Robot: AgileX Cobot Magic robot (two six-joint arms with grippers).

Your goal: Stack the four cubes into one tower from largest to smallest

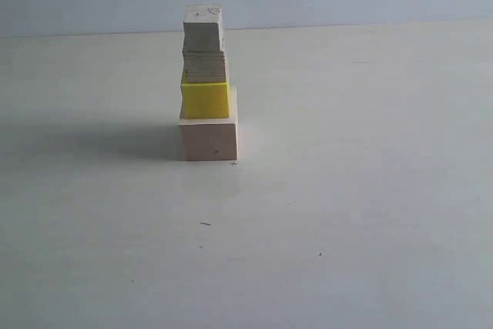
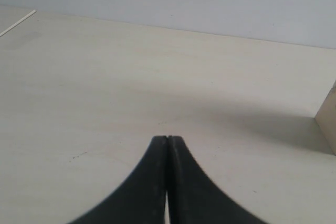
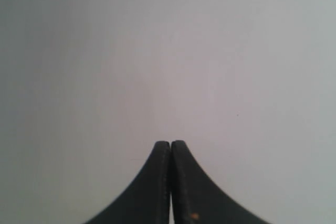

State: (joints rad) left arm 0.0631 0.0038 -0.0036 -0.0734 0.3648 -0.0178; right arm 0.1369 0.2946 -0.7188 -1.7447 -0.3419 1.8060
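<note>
We see the tower (image 1: 206, 90) upright on the pale table (image 1: 370, 206), left of centre in the exterior view — large pale bare-wood cube (image 1: 209, 138) below, bright yellow cube (image 1: 206, 100), medium pale wood cube (image 1: 206, 68), small pale wood cube (image 1: 203, 28) on top — with open room all round. Our left gripper (image 2: 167, 139) and right gripper (image 3: 171, 143) are both pinched together, empty; we judge the left nearer, its wrist view alone catching a pale wood face (image 2: 328, 121), apart from the tips.
</note>
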